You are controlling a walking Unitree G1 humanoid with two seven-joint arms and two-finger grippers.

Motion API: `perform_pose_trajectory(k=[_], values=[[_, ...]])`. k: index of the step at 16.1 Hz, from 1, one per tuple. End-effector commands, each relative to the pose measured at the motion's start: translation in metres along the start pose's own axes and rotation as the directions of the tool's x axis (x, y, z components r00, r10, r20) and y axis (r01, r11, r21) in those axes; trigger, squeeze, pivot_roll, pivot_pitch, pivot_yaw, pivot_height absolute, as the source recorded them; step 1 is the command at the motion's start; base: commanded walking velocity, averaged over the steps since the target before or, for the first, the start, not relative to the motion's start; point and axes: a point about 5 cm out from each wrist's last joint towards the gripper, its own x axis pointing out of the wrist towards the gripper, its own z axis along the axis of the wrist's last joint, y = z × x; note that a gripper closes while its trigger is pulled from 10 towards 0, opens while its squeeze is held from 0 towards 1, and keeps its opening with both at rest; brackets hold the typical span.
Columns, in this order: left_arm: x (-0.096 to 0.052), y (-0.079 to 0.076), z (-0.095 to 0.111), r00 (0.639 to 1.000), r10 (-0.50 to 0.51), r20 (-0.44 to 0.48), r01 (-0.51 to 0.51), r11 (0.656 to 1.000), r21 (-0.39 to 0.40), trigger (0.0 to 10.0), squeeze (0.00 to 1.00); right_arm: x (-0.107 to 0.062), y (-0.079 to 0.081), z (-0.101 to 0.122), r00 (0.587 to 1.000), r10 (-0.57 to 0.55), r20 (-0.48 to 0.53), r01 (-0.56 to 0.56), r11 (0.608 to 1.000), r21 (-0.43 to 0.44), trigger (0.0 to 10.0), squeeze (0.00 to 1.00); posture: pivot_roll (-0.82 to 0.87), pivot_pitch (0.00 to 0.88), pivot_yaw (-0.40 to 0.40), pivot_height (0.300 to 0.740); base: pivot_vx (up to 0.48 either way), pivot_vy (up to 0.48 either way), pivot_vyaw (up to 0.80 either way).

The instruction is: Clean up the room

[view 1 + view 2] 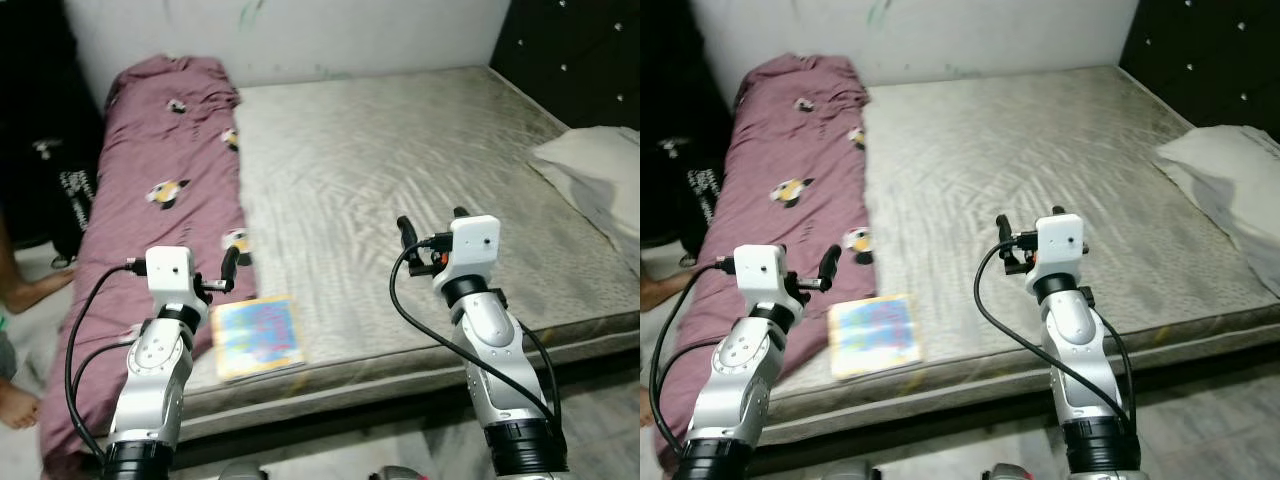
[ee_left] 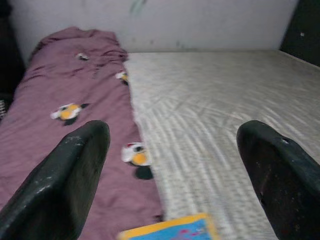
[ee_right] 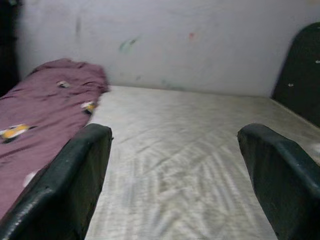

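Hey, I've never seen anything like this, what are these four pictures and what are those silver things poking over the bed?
The silver things are a humanoid robot's two arms. Two pictures come from cameras on its head, looking down at a bed. The other two come from cameras on its wrists, looking out between each gripper's black fingers. The left gripper and right gripper are both open and hold nothing. On the grey mattress lie a maroon blanket with cartoon prints, a colourful book near the front edge, and a pale pillow on the right. A person's bare foot shows at the left.
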Motion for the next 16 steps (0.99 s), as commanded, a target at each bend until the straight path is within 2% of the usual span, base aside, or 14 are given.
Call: perform_pose_trajectory(k=[1, 5, 11, 15, 16], values=[[-0.0009, 0.0069, 0.0018, 1.000, 0.014, 0.002, -0.015, 1.000, 0.016, 10.0, 0.00, 0.0026, 0.0070, 0.0063, 1.000, 0.017, 0.026, -0.018, 1.000, 0.012, 10.0, 0.00, -0.04, 0.000, 0.014, 0.740, 0.000, 0.480, 0.00], [-0.0008, 0.0064, 0.0011, 1.000, 0.015, 0.003, -0.015, 1.000, 0.013, 10.0, 0.00, 0.0035, 0.0061, 0.0061, 1.000, 0.016, 0.025, -0.016, 1.000, 0.011, 10.0, 0.00, -0.05, 0.000, 0.013, 0.740, 0.000, 0.458, 0.00], [-0.0025, 0.0048, 0.0037, 1.000, -0.002, 0.028, 0.002, 1.000, 0.014, 10.0, 0.00, 0.0027, 0.0056, 0.0052, 1.000, 0.014, 0.021, -0.014, 1.000, 0.011, 10.0, 0.00, -0.05, 0.000, 0.013, 0.740, 0.000, 0.000, 0.00], [-0.0034, 0.0032, 0.0051, 0.999, -0.021, 0.042, 0.021, 1.000, 0.015, 10.0, 0.00, 0.0024, 0.0058, 0.0048, 1.000, 0.012, 0.018, -0.013, 1.000, 0.014, 10.0, 0.00, -0.04, 0.000, 0.012, 0.740, 0.000, 0.000, -0.67], [-0.0035, 0.0027, 0.0053, 0.999, -0.026, 0.044, 0.026, 1.000, 0.015, 10.0, 0.00, 0.0024, 0.0057, 0.0048, 1.000, 0.014, 0.018, -0.014, 1.000, 0.013, 10.0, 0.00, -0.04, 0.000, 0.010, 0.740, 0.270, 0.000, 0.00]])
